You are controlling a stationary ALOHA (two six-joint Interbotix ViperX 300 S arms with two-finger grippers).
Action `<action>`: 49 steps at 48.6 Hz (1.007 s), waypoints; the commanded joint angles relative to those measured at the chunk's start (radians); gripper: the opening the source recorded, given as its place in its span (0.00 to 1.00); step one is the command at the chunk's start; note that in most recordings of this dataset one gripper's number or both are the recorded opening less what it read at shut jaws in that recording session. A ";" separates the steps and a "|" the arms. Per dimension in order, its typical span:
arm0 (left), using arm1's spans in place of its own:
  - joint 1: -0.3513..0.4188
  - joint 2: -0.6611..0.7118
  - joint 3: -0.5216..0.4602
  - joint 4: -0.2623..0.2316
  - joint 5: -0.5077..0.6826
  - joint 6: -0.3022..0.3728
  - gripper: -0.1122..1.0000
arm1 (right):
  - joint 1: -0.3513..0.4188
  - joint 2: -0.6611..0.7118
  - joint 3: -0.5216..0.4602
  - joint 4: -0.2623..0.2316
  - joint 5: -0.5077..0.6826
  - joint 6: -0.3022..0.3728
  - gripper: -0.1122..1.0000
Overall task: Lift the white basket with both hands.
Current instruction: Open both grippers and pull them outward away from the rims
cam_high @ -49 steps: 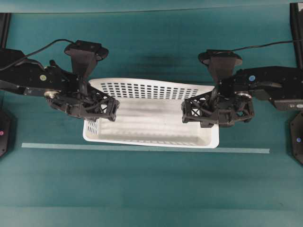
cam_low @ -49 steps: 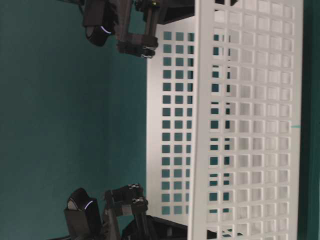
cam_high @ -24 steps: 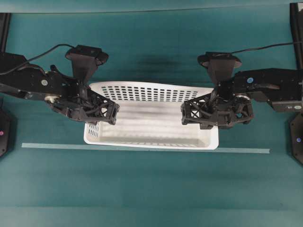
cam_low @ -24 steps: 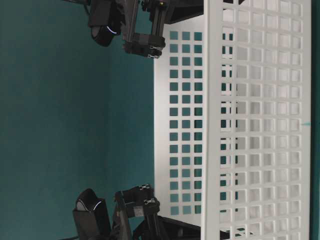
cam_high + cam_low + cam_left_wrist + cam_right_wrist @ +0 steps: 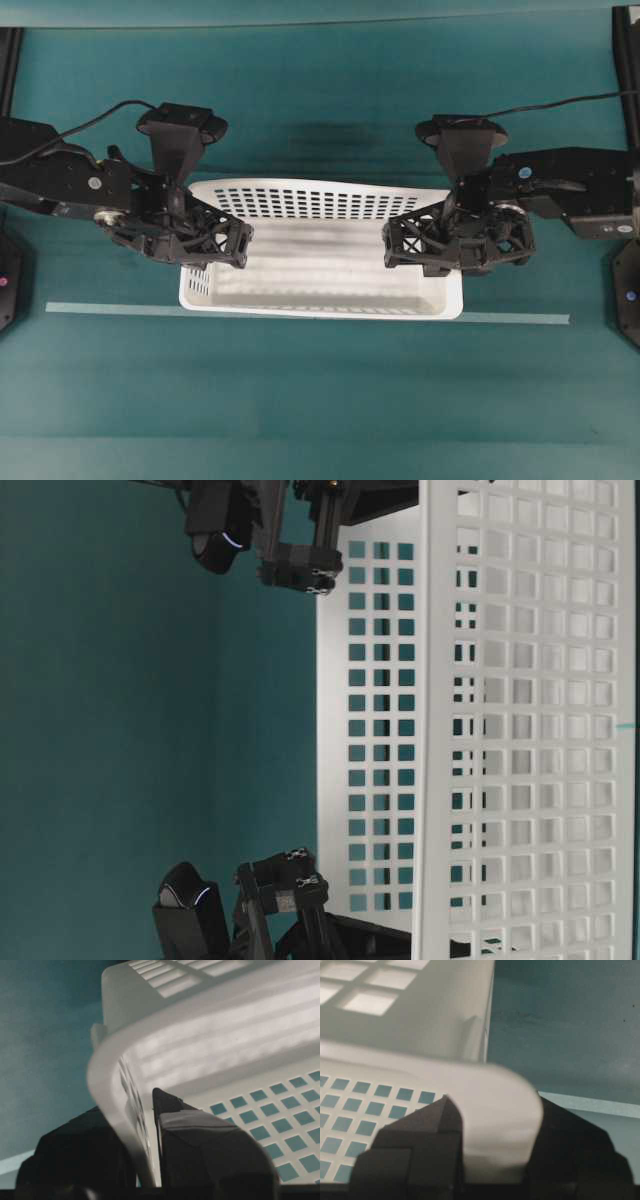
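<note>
Black gripper fingers straddle each short end of the white basket (image 5: 320,250). In the left wrist view the left gripper (image 5: 142,1160) has one finger outside the wall and one inside, pinched narrowly on the rounded rim; the right gripper (image 5: 495,1160) is clamped the same way over its own rim. Both are nearly closed, with only the plastic wall between the fingers.

From overhead, the left gripper (image 5: 205,240) and the right gripper (image 5: 440,242) sit at opposite ends, each arm reaching inward from its side of the green counter (image 5: 320,400), wrists bent down so the fingers drop over the rim from above.

In the table-level view, which is turned on its side, the basket (image 5: 520,730) appears to be close to the counter and moving slightly down, so I judge the lowering to be under way or essentially achieved. It looks roughly level between the two arms. What seems left is lowering it fully onto the counter; the rim grips look secure but narrow.
</note>
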State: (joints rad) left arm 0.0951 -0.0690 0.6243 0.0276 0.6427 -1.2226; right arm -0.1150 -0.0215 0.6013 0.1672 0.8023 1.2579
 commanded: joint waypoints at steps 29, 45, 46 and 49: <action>-0.014 0.025 0.011 0.003 -0.135 0.006 0.36 | 0.002 0.021 0.043 0.006 -0.167 -0.124 0.47; -0.012 0.026 0.025 0.003 -0.135 0.006 0.91 | -0.020 0.015 0.063 -0.018 -0.181 -0.124 0.98; -0.012 0.026 0.025 0.003 -0.135 0.006 0.91 | -0.020 0.014 0.066 -0.018 -0.181 -0.124 0.97; -0.014 0.023 0.028 0.003 -0.135 0.009 0.90 | -0.021 0.011 0.072 -0.017 -0.178 -0.123 0.97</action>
State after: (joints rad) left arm 0.0859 -0.0598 0.6550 0.0307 0.5154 -1.2180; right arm -0.1319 -0.0322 0.6627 0.1519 0.6274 1.1336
